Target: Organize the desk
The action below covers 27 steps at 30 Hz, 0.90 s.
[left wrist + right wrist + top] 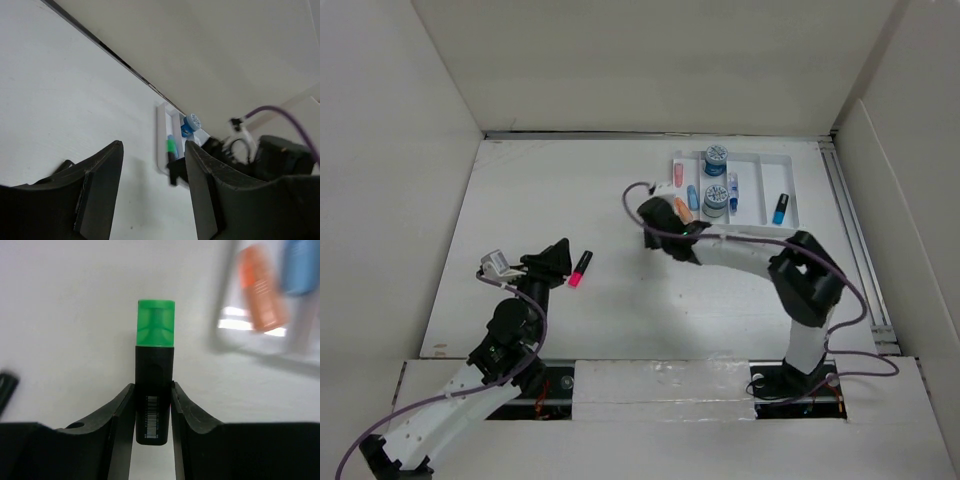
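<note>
Our right gripper [152, 388] pinches a black plastic highlighter with green cap [155, 325]; our left gripper [154, 146] is half open, holding nothing.

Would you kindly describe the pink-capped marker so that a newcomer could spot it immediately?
Start from the large matte white desk and look at its left half, just beside the left arm's black claw. There lies a short black plastic marker with a pink cap. Unlike everything else small here, it sits far from the white compartmented tray.

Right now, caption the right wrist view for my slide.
Right hand grips a green-capped black highlighter over the white desk.
</note>
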Motion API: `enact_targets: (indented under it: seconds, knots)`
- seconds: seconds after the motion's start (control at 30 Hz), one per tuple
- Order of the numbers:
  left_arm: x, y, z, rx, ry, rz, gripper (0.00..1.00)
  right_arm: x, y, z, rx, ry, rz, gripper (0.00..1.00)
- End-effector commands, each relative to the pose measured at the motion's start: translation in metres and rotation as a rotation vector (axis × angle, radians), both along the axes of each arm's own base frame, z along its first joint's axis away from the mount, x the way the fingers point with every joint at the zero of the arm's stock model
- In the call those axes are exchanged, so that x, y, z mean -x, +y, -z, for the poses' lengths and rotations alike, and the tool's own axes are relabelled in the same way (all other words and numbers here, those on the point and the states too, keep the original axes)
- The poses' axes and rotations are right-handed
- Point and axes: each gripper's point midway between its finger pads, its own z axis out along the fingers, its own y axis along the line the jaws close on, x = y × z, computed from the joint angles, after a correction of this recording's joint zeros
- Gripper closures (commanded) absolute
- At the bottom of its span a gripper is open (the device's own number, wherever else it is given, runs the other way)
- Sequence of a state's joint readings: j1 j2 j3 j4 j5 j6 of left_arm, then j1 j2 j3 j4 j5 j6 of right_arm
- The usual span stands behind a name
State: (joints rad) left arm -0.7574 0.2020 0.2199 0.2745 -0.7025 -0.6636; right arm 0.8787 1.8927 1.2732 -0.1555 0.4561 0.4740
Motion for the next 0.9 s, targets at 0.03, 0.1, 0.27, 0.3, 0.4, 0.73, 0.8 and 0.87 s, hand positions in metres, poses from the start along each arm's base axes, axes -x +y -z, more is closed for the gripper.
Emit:
enact_targets:
  seconds: [0.03,0.1,0.27,0.3,0.4,0.73,0.8,0.87]
  knots:
    - [-0.003,-0.005,-0.003,0.005,-0.016,0.012,0.52,-0.073,-0.094,-0.071,-0.186,-0.146,0.2,0.91]
    - [-0.003,-0.005,-0.004,0.004,-0.009,0.014,0.52,-0.098,-0.15,-0.088,-0.216,-0.199,0.298,0.9]
    - [-0.004,-0.007,-0.002,0.0,-0.014,0.019,0.52,-0.132,-0.263,-0.082,-0.263,-0.179,0.485,0.89]
    - [-0.004,-0.008,-0.001,-0.005,-0.007,0.019,0.52,-0.137,-0.277,-0.081,-0.273,-0.172,0.504,0.89]
    - [-0.005,-0.01,0.0,-0.011,-0.007,0.028,0.52,-0.15,-0.313,-0.064,-0.289,-0.097,0.536,0.88]
    - [-0.005,-0.013,0.0,-0.014,-0.005,0.038,0.52,-0.167,-0.363,-0.034,-0.328,-0.014,0.58,0.84]
    - [-0.006,-0.014,0.0,-0.014,-0.008,0.041,0.52,-0.164,-0.367,-0.039,-0.307,-0.011,0.599,0.67]
    - [-0.006,-0.014,0.001,-0.018,-0.006,0.038,0.52,-0.163,-0.374,-0.052,-0.291,-0.052,0.622,0.51]
